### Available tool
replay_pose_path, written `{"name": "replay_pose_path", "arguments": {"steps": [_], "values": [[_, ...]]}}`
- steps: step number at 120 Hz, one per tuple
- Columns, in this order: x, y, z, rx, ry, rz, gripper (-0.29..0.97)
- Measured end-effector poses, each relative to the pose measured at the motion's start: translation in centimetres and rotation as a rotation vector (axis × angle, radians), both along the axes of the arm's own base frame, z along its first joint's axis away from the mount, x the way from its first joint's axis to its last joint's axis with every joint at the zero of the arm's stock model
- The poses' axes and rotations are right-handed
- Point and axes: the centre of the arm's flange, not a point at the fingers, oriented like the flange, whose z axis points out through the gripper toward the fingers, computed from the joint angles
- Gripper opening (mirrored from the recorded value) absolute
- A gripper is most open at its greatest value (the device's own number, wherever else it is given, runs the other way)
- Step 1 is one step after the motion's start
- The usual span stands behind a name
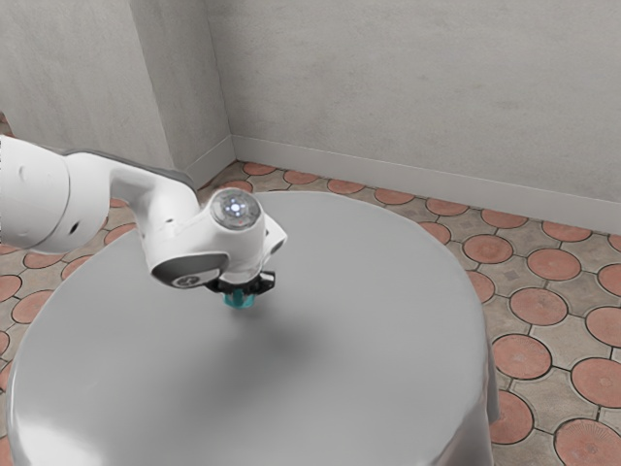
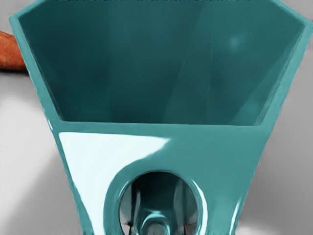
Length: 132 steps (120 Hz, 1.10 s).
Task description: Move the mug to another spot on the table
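Teal mug (image 2: 161, 142) under the gripper (image 1: 243, 291), whose grip can't be told
Judged light, stiff, slick; best taken by a rim wall.

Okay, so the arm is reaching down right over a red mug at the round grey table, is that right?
Not quite. The mug is teal, not red, as the wrist view shows plainly. The rest stands: the arm is reaching down right over it at the round grey table.
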Motion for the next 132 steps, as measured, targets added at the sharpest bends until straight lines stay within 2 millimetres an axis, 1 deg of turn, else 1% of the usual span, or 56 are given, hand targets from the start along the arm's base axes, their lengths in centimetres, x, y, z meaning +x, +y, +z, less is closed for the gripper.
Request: {"name": "replay_pose_path", "arguments": {"steps": [23, 40, 56, 72, 106, 132], "values": [[0.1, 0.2, -1.4, 0.003, 0.010, 0.023, 0.03], [0.2, 0.2, -1.7, 0.001, 0.009, 0.036, 0.03], [0.2, 0.2, -1.8, -0.003, 0.006, 0.046, 0.05], [0.2, 0.2, -2.1, -0.007, 0.005, 0.057, 0.13], [0.0, 0.2, -2.8, -0.015, 0.010, 0.082, 0.34], [-0.2, -0.1, -2.6, -0.048, 0.007, 0.121, 0.43]]}}
